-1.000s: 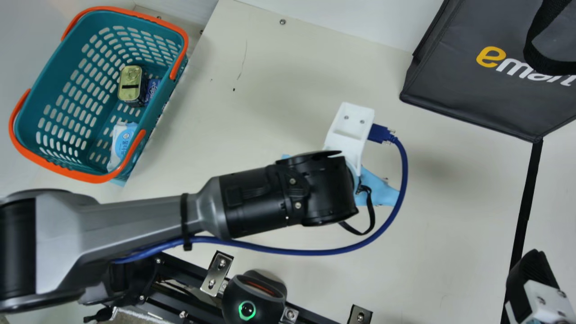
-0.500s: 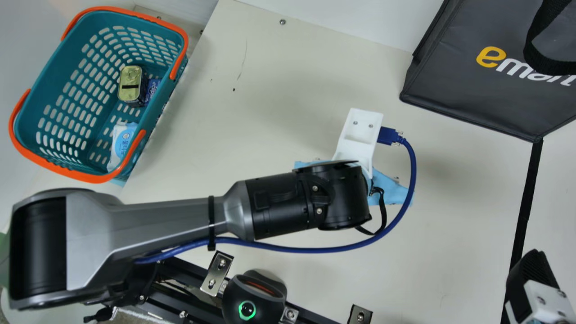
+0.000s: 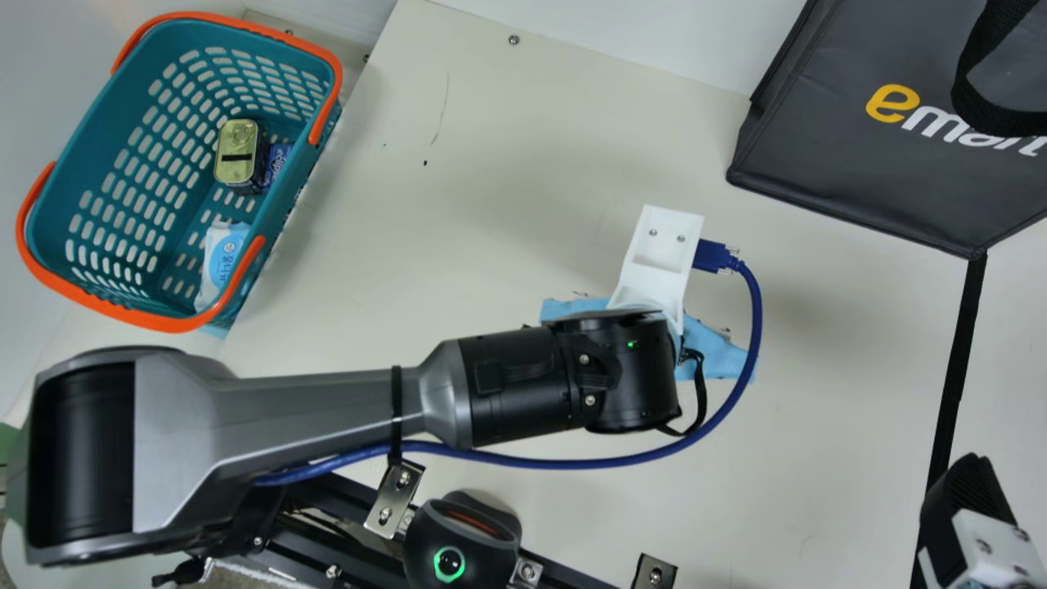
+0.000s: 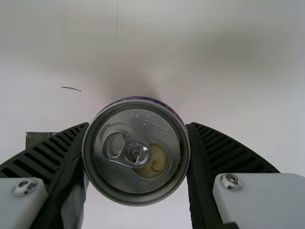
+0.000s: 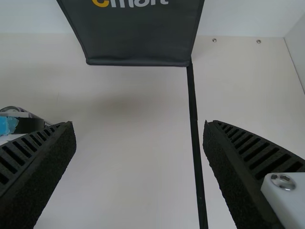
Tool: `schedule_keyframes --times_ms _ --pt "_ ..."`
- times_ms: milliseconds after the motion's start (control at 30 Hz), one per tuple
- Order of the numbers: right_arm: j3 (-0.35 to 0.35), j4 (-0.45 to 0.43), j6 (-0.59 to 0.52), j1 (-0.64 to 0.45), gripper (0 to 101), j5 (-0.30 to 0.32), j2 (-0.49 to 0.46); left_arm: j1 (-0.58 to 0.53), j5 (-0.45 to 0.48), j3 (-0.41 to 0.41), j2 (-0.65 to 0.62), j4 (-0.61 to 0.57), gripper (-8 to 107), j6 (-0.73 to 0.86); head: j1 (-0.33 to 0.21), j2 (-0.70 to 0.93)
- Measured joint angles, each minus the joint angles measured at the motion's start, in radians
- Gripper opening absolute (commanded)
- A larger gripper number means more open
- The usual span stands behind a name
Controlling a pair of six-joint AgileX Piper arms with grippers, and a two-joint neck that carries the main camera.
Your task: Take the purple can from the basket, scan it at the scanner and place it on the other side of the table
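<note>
Left wrist view: the black ribbed left tool (image 4: 137, 125) pinches the purple metal can (image 4: 143, 191) at lower centre, lid facing the camera, its long axis apparently running away from the wrist. For any scan, the black green-ringed scanner (image 3: 478, 552), bottom centre in the main view, lies down-left of the left arm's black wrist (image 3: 630, 376), farther from the spread right tool (image 5: 139, 125).

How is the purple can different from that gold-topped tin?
The purple can has a round, silver-grey top, while the tin has a gold top, oblong with rounded corners. The can is held between the fingers of the left gripper, over the table; the tin sits in the basket. Both look like metal containers.
</note>
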Motion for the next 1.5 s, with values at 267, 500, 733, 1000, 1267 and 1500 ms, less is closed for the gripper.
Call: schedule_keyframes --times_ms 267,500,733,1000,1267,1500 --pt "0.0 0.0 0.0 0.0 95 0.0 0.0 -0.014 0.002 -0.009 0.015 0.002 79 0.014 0.0 0.0" --pt "0.0 0.0 0.0 0.0 95 0.0 0.0 -0.032 0.007 -0.017 0.026 0.01 90 0.034 0.0 0.0" --pt "0.0 0.0 0.0 0.0 95 0.0 0.0 -0.056 -0.011 0.025 -0.01 -0.017 90 0.108 0.0 0.0" --pt "0.0 0.0 0.0 0.0 95 0.0 0.0 -0.073 -0.049 0.191 -0.15 -0.068 90 0.311 0.0 0.0" --pt "0.0 0.0 0.0 0.0 95 -0.001 0.0 -0.003 -0.088 0.413 -0.357 -0.089 90 0.524 0.0 0.0" --pt "0.0 0.0 0.0 0.0 95 -0.001 0.0 0.138 -0.086 0.605 -0.561 -0.11 90 0.677 0.0 0.0"
